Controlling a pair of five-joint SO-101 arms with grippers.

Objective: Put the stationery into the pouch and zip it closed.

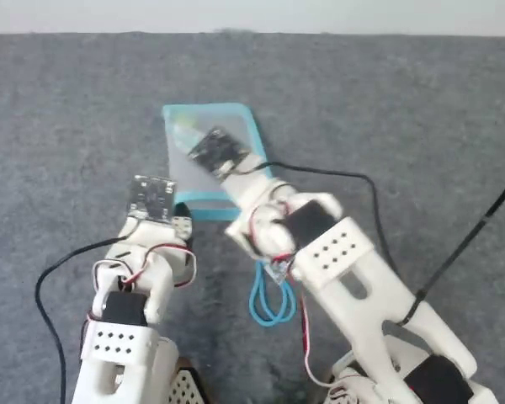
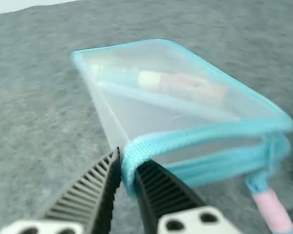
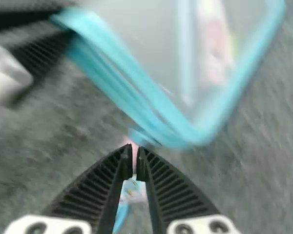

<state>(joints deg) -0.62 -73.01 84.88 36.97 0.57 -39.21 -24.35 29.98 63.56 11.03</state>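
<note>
The translucent pouch [image 1: 204,141] with a light-blue zip edge has its near edge held up off the grey carpet, stationery [image 2: 178,83] showing faintly inside it. My left gripper [image 2: 128,171] is shut on the near corner of the zip edge [image 2: 195,134]. My right gripper [image 3: 132,160] is shut on nothing near the pink zip pull [image 2: 272,209] at the other end of that edge, close under the pouch [image 3: 195,58]. In the high view both grippers meet at the pouch's near edge, the left gripper [image 1: 182,222] beside the right gripper [image 1: 246,224].
A blue cord loop [image 1: 268,301] lies on the carpet under the right arm. Black cables [image 1: 337,173] trail over the carpet to the right and left. Open carpet surrounds the pouch on its far side.
</note>
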